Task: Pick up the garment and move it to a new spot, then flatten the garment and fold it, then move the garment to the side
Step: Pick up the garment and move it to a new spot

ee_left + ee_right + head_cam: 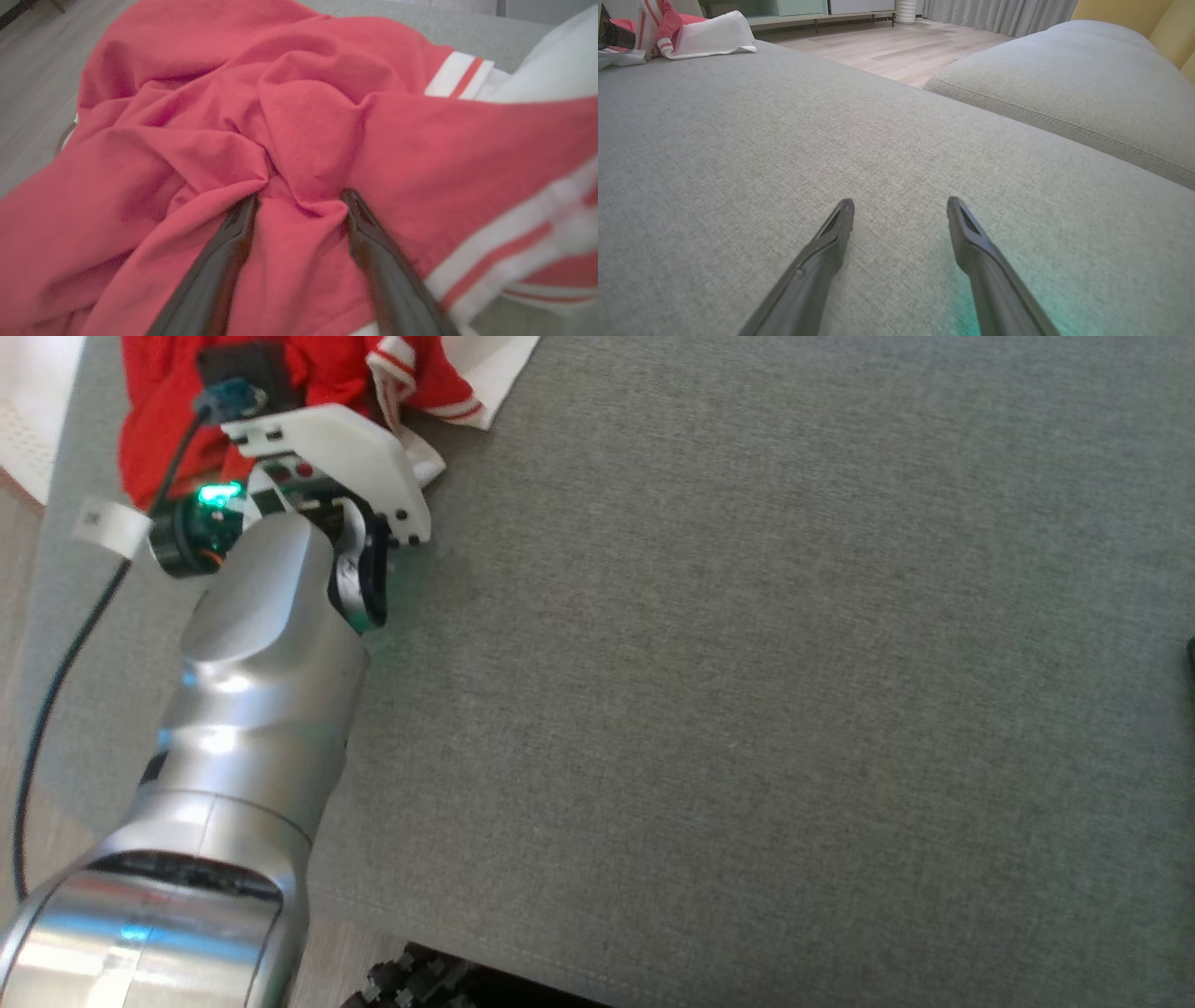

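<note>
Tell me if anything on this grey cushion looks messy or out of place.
The red garment with white striped trim lies crumpled in a heap near the left edge of the grey cushion, its folds bunched, not flat. The left gripper stands open with its tips in those folds. Nothing looks damaged or spilled.

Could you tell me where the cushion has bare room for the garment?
The grey cushion is bare from the left arm rightward, around the open right tool. Crowded: its far-left corner, where the garment lies heaped at the left tool.
</note>
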Controlling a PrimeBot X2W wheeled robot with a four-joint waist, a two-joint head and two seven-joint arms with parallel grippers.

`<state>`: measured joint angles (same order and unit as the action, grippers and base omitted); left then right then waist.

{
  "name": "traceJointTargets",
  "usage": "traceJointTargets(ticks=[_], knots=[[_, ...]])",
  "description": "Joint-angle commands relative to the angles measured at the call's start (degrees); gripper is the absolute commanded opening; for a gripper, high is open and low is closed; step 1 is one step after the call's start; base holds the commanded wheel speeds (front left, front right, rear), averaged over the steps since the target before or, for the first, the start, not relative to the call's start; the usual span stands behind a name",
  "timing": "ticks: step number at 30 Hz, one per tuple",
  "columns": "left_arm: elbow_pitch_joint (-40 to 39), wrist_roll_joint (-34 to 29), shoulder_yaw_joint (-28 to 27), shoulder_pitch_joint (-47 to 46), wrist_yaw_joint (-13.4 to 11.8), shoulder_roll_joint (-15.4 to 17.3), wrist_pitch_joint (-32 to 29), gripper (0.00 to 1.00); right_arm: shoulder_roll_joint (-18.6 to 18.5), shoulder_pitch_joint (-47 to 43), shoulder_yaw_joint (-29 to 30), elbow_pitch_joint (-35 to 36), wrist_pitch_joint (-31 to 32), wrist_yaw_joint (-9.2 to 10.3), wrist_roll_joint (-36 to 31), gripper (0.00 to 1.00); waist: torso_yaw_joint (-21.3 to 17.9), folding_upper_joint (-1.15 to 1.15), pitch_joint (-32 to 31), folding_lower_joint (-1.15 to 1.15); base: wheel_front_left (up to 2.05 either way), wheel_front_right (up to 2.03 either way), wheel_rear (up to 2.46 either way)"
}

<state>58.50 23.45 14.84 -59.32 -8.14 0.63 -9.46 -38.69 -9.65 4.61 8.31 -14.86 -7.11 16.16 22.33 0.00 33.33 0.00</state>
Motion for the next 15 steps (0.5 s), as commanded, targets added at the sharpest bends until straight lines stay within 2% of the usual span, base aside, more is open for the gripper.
traceJointTargets(ticks=[1,2,6,10,14,15], knots=[[0.27,0.82,-0.47,-1.04,-0.03,2.26,0.38,0.40,-1.89,-0.61,-0.44,0.53,-0.14,-0.37,0.40,1.00,-0.61,0.00,0.46,0.00,0.00,0.00,0.00],[0.85,1.21,0.00,-1.21,0.65,2.26,1.14,0.00,-1.73,-0.43,-0.49,0.48,-0.14,-0.37,0.44,1.00,-0.77,0.00,0.40,0.00,0.00,0.00,0.00],[1.73,0.43,1.16,-3.43,2.71,2.65,7.77,0.00,-0.26,0.53,-1.48,-0.37,-0.14,-0.37,0.38,1.00,-1.10,0.00,-1.36,0.00,0.00,0.00,0.00],[1.95,-1.28,2.47,-6.37,4.27,4.60,13.05,0.00,2.82,2.50,-4.16,-1.89,-0.14,-0.37,0.11,1.00,-2.24,0.00,-5.94,0.00,0.00,0.00,0.00],[1.15,-3.06,4.01,-9.22,5.82,7.10,15.52,0.00,7.45,5.20,-7.66,-4.53,-0.14,-0.37,-0.55,1.00,-4.84,0.00,-12.22,0.00,0.00,0.00,0.00],[0.27,-4.09,4.95,-10.54,6.57,8.51,16.11,0.00,10.17,6.30,-9.24,-6.04,-0.14,-0.37,-0.94,1.00,-6.56,0.00,-15.58,0.00,0.00,0.00,0.00]])
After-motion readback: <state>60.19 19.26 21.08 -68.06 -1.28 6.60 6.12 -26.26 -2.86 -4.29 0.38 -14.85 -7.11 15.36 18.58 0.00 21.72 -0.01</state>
